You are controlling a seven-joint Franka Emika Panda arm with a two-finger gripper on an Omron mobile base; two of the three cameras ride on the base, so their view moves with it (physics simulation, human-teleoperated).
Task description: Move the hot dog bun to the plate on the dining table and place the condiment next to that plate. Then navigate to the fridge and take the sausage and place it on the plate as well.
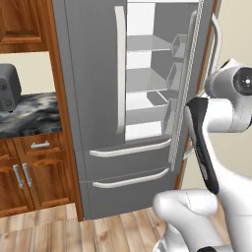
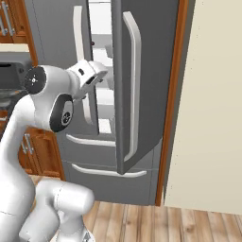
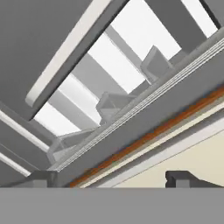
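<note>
At the far left of the left base view, a marbled counter [image 1: 29, 115] carries a dark grey appliance [image 1: 9, 87], with wooden cupboards [image 1: 29, 177] below it. To the right stands the fridge [image 1: 98, 98]. Its left door [image 1: 91, 74] is closed and its right door [image 1: 189, 83] is swung partly open. In the gap, the white shelves [image 1: 147, 74] and the grey door bins [image 1: 172, 74] look empty; no sausage can be seen there. In the hand view, the hand [image 3: 114, 180] has its two fingertips [image 3: 179, 178] well apart, holding nothing, just beside the edge of the open door.
</note>
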